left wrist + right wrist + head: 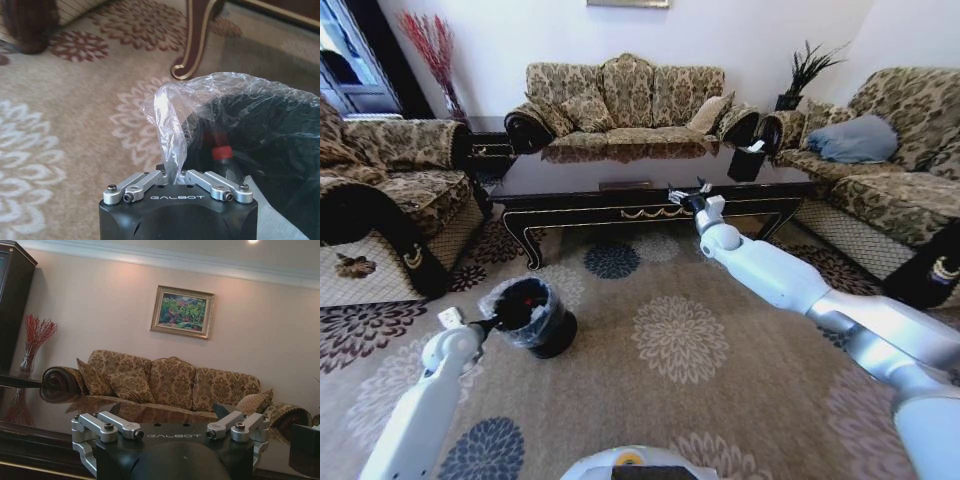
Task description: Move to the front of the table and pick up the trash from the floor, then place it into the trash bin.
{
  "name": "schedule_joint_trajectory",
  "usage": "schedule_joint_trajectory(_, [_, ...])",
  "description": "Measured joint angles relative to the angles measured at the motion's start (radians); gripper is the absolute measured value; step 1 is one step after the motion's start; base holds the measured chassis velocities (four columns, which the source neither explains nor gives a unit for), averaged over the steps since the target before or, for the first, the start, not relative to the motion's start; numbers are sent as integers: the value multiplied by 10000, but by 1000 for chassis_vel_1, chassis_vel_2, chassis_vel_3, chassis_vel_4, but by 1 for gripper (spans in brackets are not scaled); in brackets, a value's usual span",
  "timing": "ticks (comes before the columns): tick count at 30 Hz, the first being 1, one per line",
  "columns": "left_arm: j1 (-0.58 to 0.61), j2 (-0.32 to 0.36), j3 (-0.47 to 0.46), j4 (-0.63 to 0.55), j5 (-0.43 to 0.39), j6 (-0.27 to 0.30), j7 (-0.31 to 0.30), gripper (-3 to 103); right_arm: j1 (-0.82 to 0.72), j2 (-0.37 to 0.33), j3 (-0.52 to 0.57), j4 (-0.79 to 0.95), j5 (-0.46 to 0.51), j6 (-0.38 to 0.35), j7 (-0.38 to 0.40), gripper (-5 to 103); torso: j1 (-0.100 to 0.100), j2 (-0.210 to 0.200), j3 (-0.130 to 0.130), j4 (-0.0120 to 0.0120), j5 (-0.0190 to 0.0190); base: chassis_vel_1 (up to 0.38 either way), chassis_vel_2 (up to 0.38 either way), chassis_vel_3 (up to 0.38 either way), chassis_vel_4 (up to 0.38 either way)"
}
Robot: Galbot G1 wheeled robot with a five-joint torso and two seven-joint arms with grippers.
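Note:
The black trash bin point(542, 318) stands on the patterned floor point(740, 400) near the table's point(620, 178) left leg. My left gripper point(492, 323) is at the bin's near rim, shut point(170, 172) on a bunched fold of its clear plastic bag point(170, 115). Inside the bin point(280, 150) lies trash: a bottle with a red cap point(221, 152) and a pale sheet point(272, 217). My right gripper point(687, 194) is held out at the table's front edge, open point(167, 410), with nothing between its fingers, facing the far sofa.
Sofas ring the table: one at the back point(625, 100), one on the left point(390, 180), one on the right point(880, 170). A black tissue box point(748, 160) sits on the table's right end. A carved table leg point(195, 40) stands just beyond the bin.

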Motion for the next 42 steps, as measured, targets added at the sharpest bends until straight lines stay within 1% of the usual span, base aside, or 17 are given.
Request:
schedule_joint_trajectory(3, [-332,-158,617,270,255,-3,-15,3,-263,-84,260,16,-82,0,1,100,0,0,0,-1,-2,0,0,0,0])
schedule_joint_trajectory(8, [-552,-313,982,529,453,-5,-48,3,-490,-222,494,50,-172,12,-24,100,0,0,0,-2,-2,0,0,0,0])
schedule_joint_trajectory(18, [-722,-361,1087,891,682,-21,-28,3,-834,-368,839,24,-261,31,-122,100,0,0,-1,-2,-1,0,0,0,0])
schedule_joint_trajectory(21, [-685,-340,1083,842,680,-21,-29,0,-870,-369,856,24,-277,32,-135,100,0,0,-1,-3,-4,0,0,0,0])
schedule_joint_trajectory(25, [-444,-169,937,497,617,-9,-31,21,-892,-345,916,60,-286,33,-137,100,-1,1,-1,-1,-3,0,0,0,0])
schedule_joint_trajectory(27, [-353,-118,867,375,570,5,-75,21,-895,-343,930,80,-291,33,-137,100,0,0,-1,-1,-5,0,0,0,0])
schedule_joint_trajectory(28, [-209,-36,748,134,483,28,-152,32,-897,-344,943,119,-291,34,-137,100,0,0,-1,-1,-5,0,0,0,0])
schedule_joint_trajectory(29, [-107,19,668,-37,418,47,-205,32,-897,-350,957,156,-286,34,-138,100,0,0,0,-1,-5,0,0,0,0])
schedule_joint_trajectory(32, [425,369,159,-1079,6,142,-499,48,-912,-436,1053,338,-229,34,-139,100,-1,0,-2,2,-1,0,0,0,0])
schedule_joint_trajectory(33, [425,369,159,-1079,6,142,-499,48,-912,-436,1053,338,-229,34,-139,100,-1,0,-2,2,-1,0,0,0,0])
schedule_joint_trajectory(34, [621,501,-45,-1466,-162,173,-589,54,-929,-483,1099,417,-201,33,-139,100,-1,1,-2,2,0,0,0,0,0])
schedule_joint_trajectory(35, [864,681,-295,-1904,-358,209,-722,54,-964,-549,1191,523,-168,26,-138,100,-1,0,-1,2,-3,0,0,0,0])
schedule_joint_trajectory(36, [974,778,-415,-2100,-454,229,-800,59,-988,-595,1261,582,-152,23,-133,100,-1,1,-2,3,-3,0,0,0,0])
schedule_joint_trajectory(37, [974,778,-415,-2100,-454,229,-800,59,-988,-595,1261,582,-152,23,-133,100,-1,1,-2,3,-3,0,0,0,0])
schedule_joint_trajectory(39, [1167,1197,-715,-2665,-826,304,-1237,70,-1220,-992,1664,962,-113,-5,-22,100,-1,0,-1,8,0,0,0,0,0])
schedule_joint_trajectory(41, [1342,1487,-967,-2959,-1155,372,-1575,81,-1406,-1330,2075,1266,-86,-41,85,100,-1,1,-2,-9,-6,0,0,0,0])
schedule_joint_trajectory(42, [1342,1487,-967,-2959,-1155,372,-1575,81,-1406,-1330,2075,1266,-86,-41,85,100,-1,1,-2,-9,-6,0,0,0,0])
